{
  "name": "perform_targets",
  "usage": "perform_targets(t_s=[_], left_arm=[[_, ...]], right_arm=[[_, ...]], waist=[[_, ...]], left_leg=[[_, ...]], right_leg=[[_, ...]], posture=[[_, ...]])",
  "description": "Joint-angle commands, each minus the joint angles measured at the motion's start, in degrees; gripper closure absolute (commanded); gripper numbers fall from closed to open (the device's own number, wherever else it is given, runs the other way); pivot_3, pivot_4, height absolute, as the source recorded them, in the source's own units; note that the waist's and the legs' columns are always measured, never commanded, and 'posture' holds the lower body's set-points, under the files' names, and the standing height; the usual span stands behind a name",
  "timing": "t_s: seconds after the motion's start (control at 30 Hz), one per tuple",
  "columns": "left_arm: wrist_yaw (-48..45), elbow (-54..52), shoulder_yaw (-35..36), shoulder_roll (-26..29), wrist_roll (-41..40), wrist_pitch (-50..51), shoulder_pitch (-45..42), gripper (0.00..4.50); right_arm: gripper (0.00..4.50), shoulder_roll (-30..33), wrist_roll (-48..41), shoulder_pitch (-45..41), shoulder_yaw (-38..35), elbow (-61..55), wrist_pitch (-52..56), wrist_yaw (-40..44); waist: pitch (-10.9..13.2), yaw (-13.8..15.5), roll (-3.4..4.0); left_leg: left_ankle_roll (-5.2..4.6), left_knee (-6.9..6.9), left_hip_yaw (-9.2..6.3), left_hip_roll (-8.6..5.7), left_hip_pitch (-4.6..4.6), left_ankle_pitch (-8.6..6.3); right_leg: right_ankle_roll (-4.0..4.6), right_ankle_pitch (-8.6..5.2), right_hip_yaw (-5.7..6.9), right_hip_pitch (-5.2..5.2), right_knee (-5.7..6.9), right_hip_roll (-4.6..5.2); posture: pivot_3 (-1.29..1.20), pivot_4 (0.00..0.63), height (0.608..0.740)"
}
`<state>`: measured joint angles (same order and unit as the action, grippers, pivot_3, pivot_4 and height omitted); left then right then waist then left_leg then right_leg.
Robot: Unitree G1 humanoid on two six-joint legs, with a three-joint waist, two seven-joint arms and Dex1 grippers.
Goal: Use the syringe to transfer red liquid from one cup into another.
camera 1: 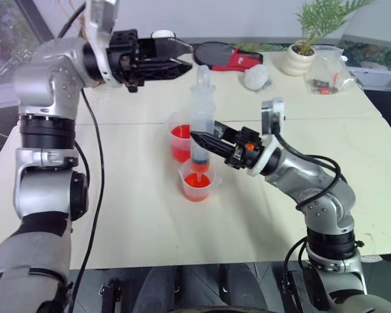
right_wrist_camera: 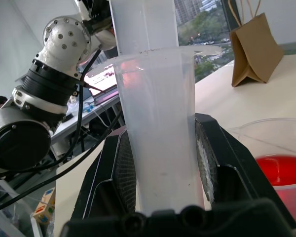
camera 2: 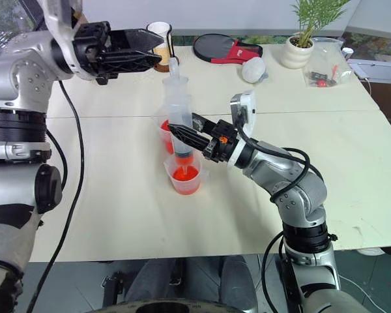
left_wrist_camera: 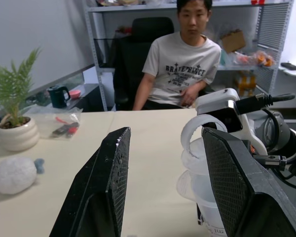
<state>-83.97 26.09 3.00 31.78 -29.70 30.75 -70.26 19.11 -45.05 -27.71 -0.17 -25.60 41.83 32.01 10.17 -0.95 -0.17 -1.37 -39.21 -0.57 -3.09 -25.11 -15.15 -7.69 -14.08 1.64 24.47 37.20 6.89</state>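
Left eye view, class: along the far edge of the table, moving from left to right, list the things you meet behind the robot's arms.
Black and red paddle → white round lump → potted plant → clear plastic bag.

Left end effector [camera 1: 186, 62] level, seemingly part-open; right end effector [camera 1: 197, 139] clamped

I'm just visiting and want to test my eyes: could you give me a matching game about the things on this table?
Things:
1. syringe
2. near cup
3. left tool
4. potted plant

States:
A. open, beside the plunger ring
B. at the table's far edge
C. upright, clamped in the right tool
D. under the syringe tip, holding red liquid

Pairs: 1-C, 2-D, 3-A, 4-B
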Motion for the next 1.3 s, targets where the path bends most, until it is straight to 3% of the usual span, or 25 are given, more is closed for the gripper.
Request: perform_targets(t_s=[0.03,0.33,0.5,0.53,1.3], left_arm=[[-0.57,-0.66,-0.32,-0.89,-0.14,-1.56,-1.83,2.17],[-0.34,2.83,-2.31,-4.20,2.86,-7.16,-1.90,2.17],[-0.80,4.21,-1.67,-5.02,2.73,-7.67,-2.86,4.39],[-1.08,3.96,-1.65,-5.07,2.55,-7.40,-2.86,4.46],[-3.56,-4.80,-7.33,-6.77,4.30,-5.30,6.23,4.46]], right_arm=[[3.18,-0.35,0.51,-1.26,-0.04,-0.84,-2.15,0.38],[3.18,-0.52,2.09,-0.84,1.32,-0.71,-3.44,0.72],[3.18,-0.40,2.47,-0.34,1.37,-0.84,-3.74,0.83],[3.18,-0.40,2.54,-0.23,1.36,-0.87,-3.80,0.85],[3.18,3.19,1.50,-4.96,-2.93,-1.35,-4.08,-0.11]], waist=[[0.00,0.09,0.00],[0.00,0.07,0.00],[0.00,0.20,0.00],[0.00,0.18,0.00],[0.00,0.13,0.00]], left_leg=[[0.00,0.00,0.00,0.00,0.00,0.00],[0.00,0.00,0.00,-0.01,0.00,0.00],[0.00,-0.01,0.00,-0.01,0.00,0.00],[-0.01,-0.01,0.01,-0.01,0.00,0.00],[-0.01,-0.01,0.00,0.01,0.00,0.00]], right_leg=[[0.00,0.00,0.00,0.00,0.00,0.00],[0.00,0.00,0.00,-0.01,-0.01,0.00],[0.00,0.00,0.00,-0.02,-0.02,-0.01],[0.00,0.00,0.00,-0.02,-0.02,-0.01],[0.00,0.00,-0.01,-0.01,-0.02,-0.01]], posture=[[0.00,0.150,0.740],[0.00,0.150,0.740],[0.00,0.150,0.740],[0.00,0.150,0.740],[0.00,0.150,0.740]])
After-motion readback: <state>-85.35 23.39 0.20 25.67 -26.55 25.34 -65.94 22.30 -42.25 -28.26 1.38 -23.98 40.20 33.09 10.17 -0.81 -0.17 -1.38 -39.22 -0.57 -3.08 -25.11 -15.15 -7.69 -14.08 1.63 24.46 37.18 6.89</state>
